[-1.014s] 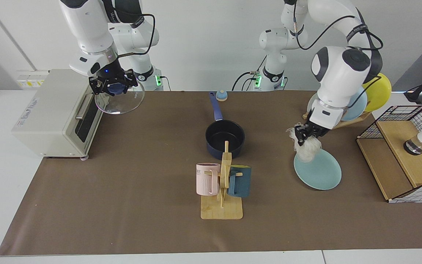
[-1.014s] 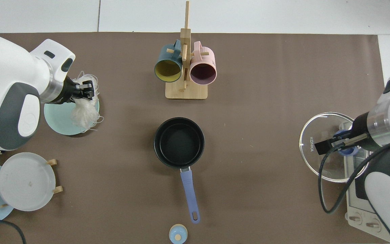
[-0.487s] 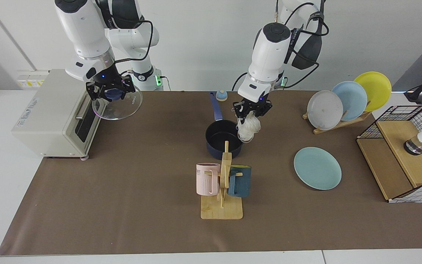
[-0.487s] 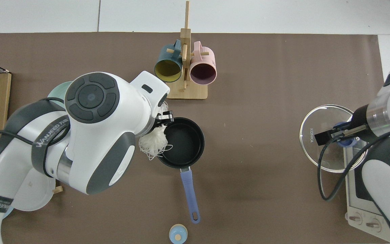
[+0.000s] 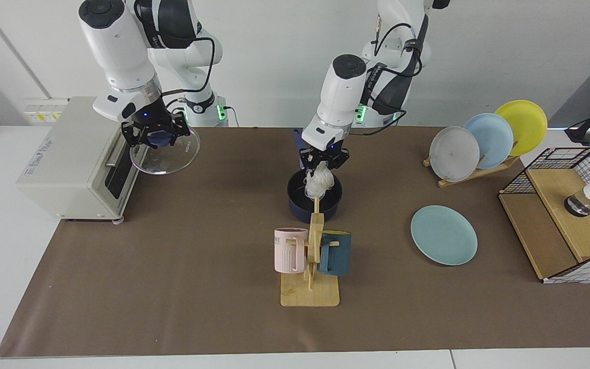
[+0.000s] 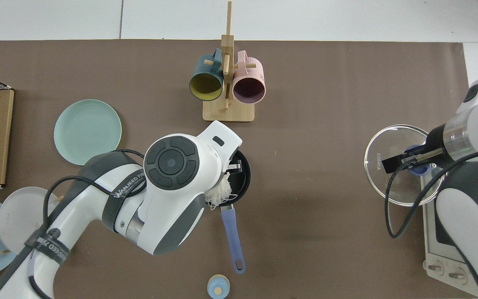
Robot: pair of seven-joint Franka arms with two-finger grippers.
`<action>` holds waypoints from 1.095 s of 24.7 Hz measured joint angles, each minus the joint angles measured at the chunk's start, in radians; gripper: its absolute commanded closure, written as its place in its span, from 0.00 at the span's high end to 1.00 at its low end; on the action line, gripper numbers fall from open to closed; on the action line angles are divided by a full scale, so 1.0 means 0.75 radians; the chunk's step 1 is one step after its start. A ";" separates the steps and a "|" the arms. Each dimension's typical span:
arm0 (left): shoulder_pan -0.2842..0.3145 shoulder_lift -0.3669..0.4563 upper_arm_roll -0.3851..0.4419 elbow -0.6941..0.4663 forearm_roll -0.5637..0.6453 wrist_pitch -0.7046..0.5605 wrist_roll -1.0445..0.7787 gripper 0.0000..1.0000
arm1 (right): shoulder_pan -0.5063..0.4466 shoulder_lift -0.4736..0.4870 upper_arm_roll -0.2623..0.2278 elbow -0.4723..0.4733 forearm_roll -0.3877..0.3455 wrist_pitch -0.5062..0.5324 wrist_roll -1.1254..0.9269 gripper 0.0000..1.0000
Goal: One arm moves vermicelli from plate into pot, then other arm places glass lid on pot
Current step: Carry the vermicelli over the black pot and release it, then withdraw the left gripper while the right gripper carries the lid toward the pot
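The vermicelli (image 5: 319,183) hangs as a white tangle from my left gripper (image 5: 324,164), which is shut on it directly over the dark navy pot (image 5: 300,207). From above, the left arm covers most of the pot (image 6: 242,176); the strands (image 6: 218,196) show at its rim near the long blue handle (image 6: 232,236). The teal-green plate (image 5: 443,234) lies bare on the mat (image 6: 87,131). My right gripper (image 5: 154,129) is shut on the blue knob of the glass lid (image 5: 172,156) and holds it in the air in front of the toaster oven; the lid (image 6: 396,187) is level.
A wooden mug rack (image 5: 311,287) with a pink and a dark blue mug stands just in front of the pot. A toaster oven (image 5: 69,154) sits under the lid side. A plate rack (image 5: 484,141), a wire-and-wood box (image 5: 566,220) and a small blue knob-shaped object (image 6: 218,286) are also on the table.
The left arm has swung from the plate to above the pot, carrying the vermicelli; the plate is now bare. The right gripper has shifted only slightly with the lid.
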 measured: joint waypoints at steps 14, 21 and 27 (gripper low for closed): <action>-0.040 0.033 0.008 -0.193 0.000 0.267 -0.027 0.00 | 0.002 0.014 0.006 -0.020 0.000 0.053 0.014 0.00; -0.040 0.079 0.016 -0.195 0.000 0.306 -0.028 0.08 | 0.003 0.019 0.011 -0.054 0.000 0.097 0.020 0.00; -0.040 0.115 0.021 -0.195 0.000 0.323 -0.028 1.00 | 0.004 0.026 0.012 -0.057 0.002 0.102 0.066 0.00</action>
